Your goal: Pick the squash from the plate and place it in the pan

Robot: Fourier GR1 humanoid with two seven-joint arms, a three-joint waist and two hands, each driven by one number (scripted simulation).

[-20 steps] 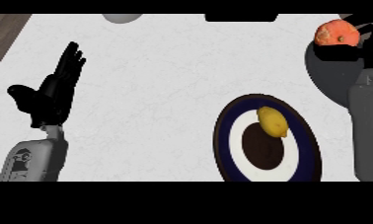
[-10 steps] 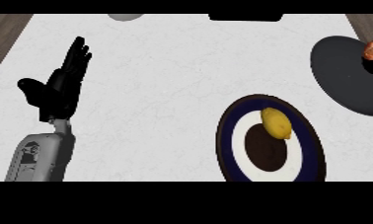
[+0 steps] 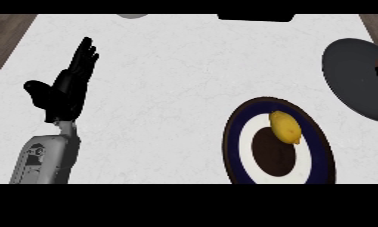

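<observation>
Since a second ago the view has slid a bit, so the plate (image 3: 240,143) now sits lower and further right, and the pan (image 3: 353,73) that showed an orange thing and part of a grey arm on it back then shows just its dark inside at the right edge. Left hand (image 3: 65,88) looks pretty much the same as before: well left of the plate, fingers straight and pointing up, thumb sticking out to the left, holding nothing and touching nothing, with its grey forearm (image 3: 43,160) coming up from the bottom. Right hand isn't showing at all now. Squash (image 3: 285,127) is yellow and lying on the plate, on the white ring up and right of the plate's dark centre, just overlapping that dark circle. Pan is up and right of the plate, with a strip of bare counter (image 3: 192,71) between them, and it's cut off by the right edge. Big stretch of white counter lies between the hand and the plate. Far above the plate there's a dark block (image 3: 255,17) and a grey round thing (image 3: 133,16) at the top edge, can't tell what either is.
</observation>
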